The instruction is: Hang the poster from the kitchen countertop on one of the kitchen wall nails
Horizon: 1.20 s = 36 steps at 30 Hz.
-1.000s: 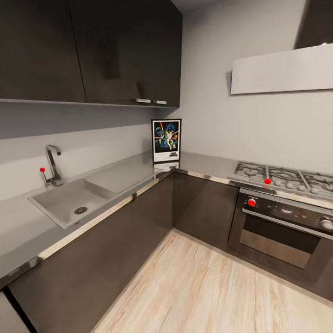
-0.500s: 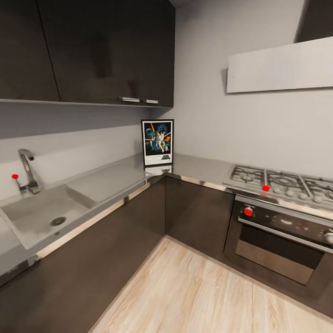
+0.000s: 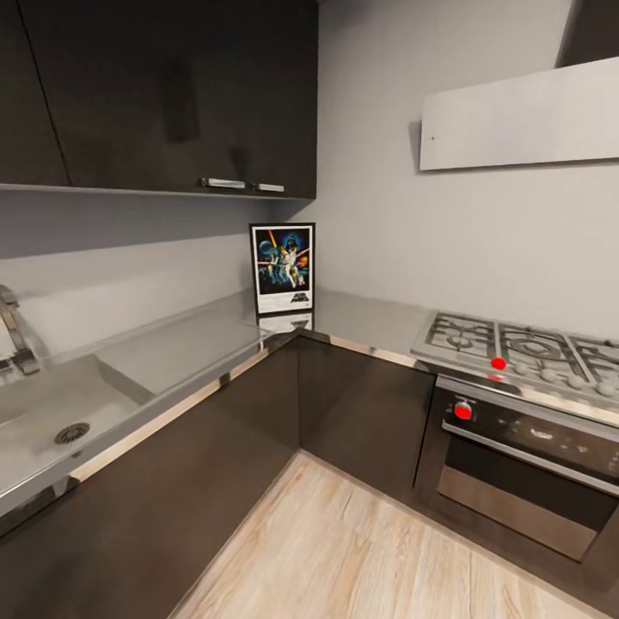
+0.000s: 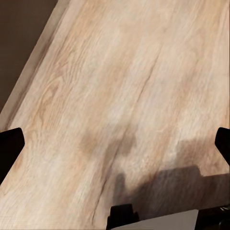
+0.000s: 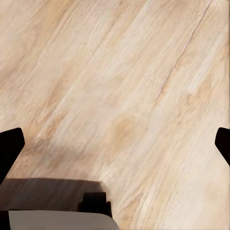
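The poster stands upright in the corner of the kitchen countertop, leaning against the grey wall; it has a black frame, a white border and colourful figures. Its faint reflection lies on the glossy worktop just below it. In the left wrist view my left gripper is open, its dark fingertips far apart above the wooden floor. My right gripper is open too, over the same floor, with nothing between its fingers. The wall nails are out of view.
A steel sink with a tap is set in the left run. A gas hob sits over an oven on the right. Dark wall cabinets hang above the poster. Light wood floor fills the corner.
The whole head view has shifted: the camera has moved nearer the corner, so the poster looks larger and the sink slides off to the left. Nothing on the counter has moved.
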Motion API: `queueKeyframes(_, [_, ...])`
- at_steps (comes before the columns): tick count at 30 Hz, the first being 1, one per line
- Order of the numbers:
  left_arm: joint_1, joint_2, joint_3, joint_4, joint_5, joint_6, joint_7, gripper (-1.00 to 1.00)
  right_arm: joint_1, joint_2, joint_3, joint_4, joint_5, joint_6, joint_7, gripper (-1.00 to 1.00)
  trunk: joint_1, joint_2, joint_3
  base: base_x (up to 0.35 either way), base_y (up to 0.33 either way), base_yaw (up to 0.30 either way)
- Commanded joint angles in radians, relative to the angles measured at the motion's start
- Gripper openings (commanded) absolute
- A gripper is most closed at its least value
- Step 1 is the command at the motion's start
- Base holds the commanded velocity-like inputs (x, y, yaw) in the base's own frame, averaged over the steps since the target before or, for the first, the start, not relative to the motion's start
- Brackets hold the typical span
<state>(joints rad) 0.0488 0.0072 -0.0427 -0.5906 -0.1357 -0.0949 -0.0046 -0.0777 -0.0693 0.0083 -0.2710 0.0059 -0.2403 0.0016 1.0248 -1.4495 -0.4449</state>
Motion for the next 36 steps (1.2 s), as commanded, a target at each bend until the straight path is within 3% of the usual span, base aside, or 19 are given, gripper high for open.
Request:
queueKeyframes(1, [0.0, -0.001, -0.002, -0.019, -0.008, -0.012, -0.001, 1.0, 0.0, -0.001, -0.001, -0.001, 0.0, -0.004, 0.0, 1.0, 0.0, 0.0, -0.001, 0.052, -0.023, 0.0])
queueKeyframes(6, [0.0, -0.017, -0.004, -0.163, -0.006, -0.024, -0.005, 1.0, 0.0, -0.006, -0.003, -0.007, 0.0, -0.009, 0.0, 1.0, 0.0, 0.0, -0.001, 0.028, -0.013, 0.0])
queueKeyframes(9, [0.0, -0.045, -0.007, -0.324, -0.006, -0.016, -0.007, 1.0, 0.0, -0.009, -0.005, -0.009, 0.0, -0.044, -0.001, 1.0, 0.0, 0.0, -0.001, 0.01, -0.004, 0.0])
queueKeyframes(10, [0.0, -0.07, -0.009, -0.404, -0.006, 0.007, -0.008, 1.0, 0.0, -0.012, -0.005, -0.009, 0.0, -0.078, -0.001, 1.0, 0.0, 0.0, -0.001, 0.004, -0.002, 0.0])
queueKeyframes(11, [0.0, -0.136, -0.013, -0.558, -0.006, 0.112, -0.008, 1.0, -0.001, -0.019, -0.005, -0.01, 0.0, -0.139, -0.002, 1.0, 0.0, 0.0, -0.001, 0.002, -0.001, 0.0])
queueKeyframes(14, [0.001, -0.169, -0.016, -0.662, -0.006, 0.195, -0.012, 1.0, -0.001, -0.024, -0.006, -0.01, 0.0, -0.162, -0.003, 1.0, 0.0, 0.0, -0.001, 0.001, 0.0, 0.0])
queueKeyframes(15, [-0.016, -0.182, -0.017, -0.783, -0.005, 0.273, -0.016, 1.0, -0.002, -0.034, -0.007, -0.017, -0.001, -0.177, -0.012, 1.0, 0.0, 0.0, -0.001, 0.0, 0.0, 0.0])
queueKeyframes(17, [-0.041, -0.182, -0.018, -0.828, -0.004, 0.308, -0.021, 1.0, -0.002, -0.037, -0.008, -0.029, -0.001, -0.181, -0.025, 1.0, 0.0, 0.0, -0.001, 0.0, 0.0, 0.0])
queueKeyframes(22, [-0.189, -0.182, -0.018, -0.892, 0.019, 0.47, -0.075, 1.0, -0.002, -0.052, -0.008, -0.074, -0.001, -0.187, -0.065, 1.0, 0.0, 0.0, -0.001, 0.0, 0.0, 0.0])
queueKeyframes(23, [-0.256, -0.182, -0.018, -0.898, 0.046, 0.538, -0.107, 1.0, -0.002, -0.065, -0.007, -0.082, -0.002, -0.188, -0.07, 1.0, 0.0, 0.0, -0.001, 0.0, 0.0, 0.0])
queueKeyframes(25, [-0.327, -0.182, -0.017, -0.9, 0.078, 0.598, -0.133, 1.0, -0.002, -0.077, -0.006, -0.087, -0.003, -0.188, -0.073, 1.0, 0.0, 0.0, -0.001, 0.0, 0.0, 0.0])
queueKeyframes(26, [-0.401, -0.182, -0.015, -0.897, 0.11, 0.646, -0.151, 1.0, -0.002, -0.086, -0.006, -0.09, -0.003, -0.188, -0.074, 1.0, 0.0, 0.0, -0.001, 0.0, 0.0, 0.0])
queueKeyframes(30, [-0.545, -0.182, -0.014, -0.871, 0.151, 0.707, -0.171, 1.0, -0.002, -0.097, -0.007, -0.094, -0.004, -0.188, -0.076, 1.0, 0.0, 0.0, -0.001, 0.0, 0.0, 0.0])
queueKeyframes(31, [-0.611, -0.182, -0.013, -0.852, 0.161, 0.723, -0.176, 1.0, -0.002, -0.1, -0.006, -0.094, -0.004, -0.188, -0.076, 1.0, 0.0, 0.0, -0.001, 0.0, 0.0, 0.0])
queueKeyframes(35, [-0.73, -0.182, -0.002, -0.799, 0.172, 0.762, -0.184, 1.0, 0.001, -0.105, -0.006, -0.095, -0.004, -0.19, -0.071, 1.0, 0.0, 0.0, -0.001, 0.0, 0.0, 0.0])
queueKeyframes(36, [-0.776, -0.182, 0.015, -0.769, 0.175, 0.792, -0.189, 1.0, 0.002, -0.109, -0.005, -0.095, -0.005, -0.195, -0.064, 1.0, 0.0, 0.0, -0.001, 0.0, 0.0, 0.0])
